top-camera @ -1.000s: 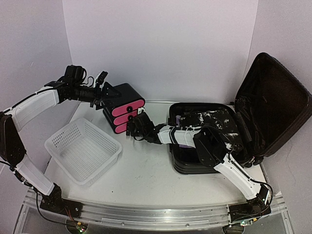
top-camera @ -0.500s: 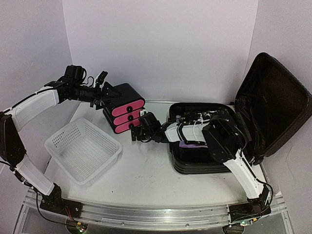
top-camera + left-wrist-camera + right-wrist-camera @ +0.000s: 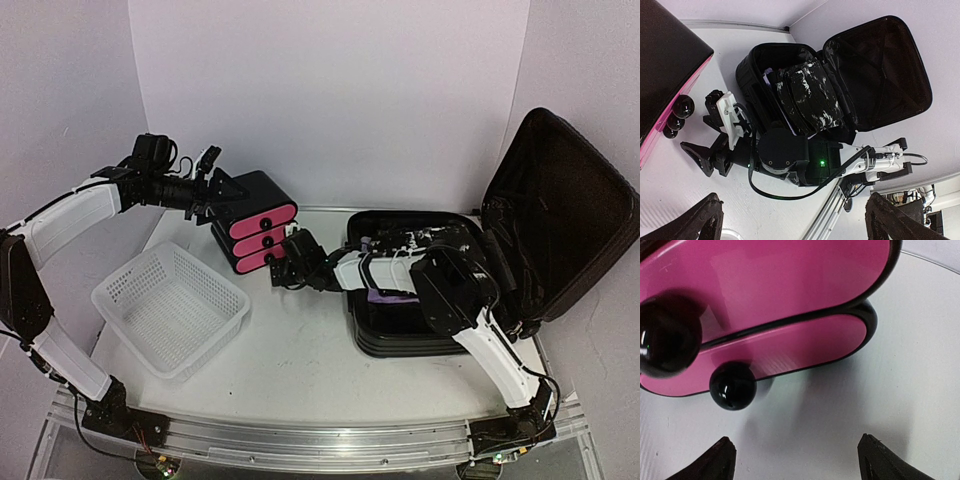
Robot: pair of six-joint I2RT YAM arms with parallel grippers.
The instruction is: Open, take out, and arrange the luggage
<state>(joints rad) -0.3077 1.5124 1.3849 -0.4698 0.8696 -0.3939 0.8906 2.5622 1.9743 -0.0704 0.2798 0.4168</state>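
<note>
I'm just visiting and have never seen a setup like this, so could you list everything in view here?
luggage: one, black, right side of the table, open with its lid standing up.
folded clothing: one bundle, black with white flecks, inside the luggage.
purple item: one, purple, inside the luggage, mostly hidden by the right arm.
drawer box: one, black with three pink drawers and black knobs, far left of centre.
basket: one, white mesh, near left.
table: one, white, under everything.
left tool: one, black and white, open, at the drawer box's upper back.
right tool: one, black, open, facing the lowest pink drawer.
</note>
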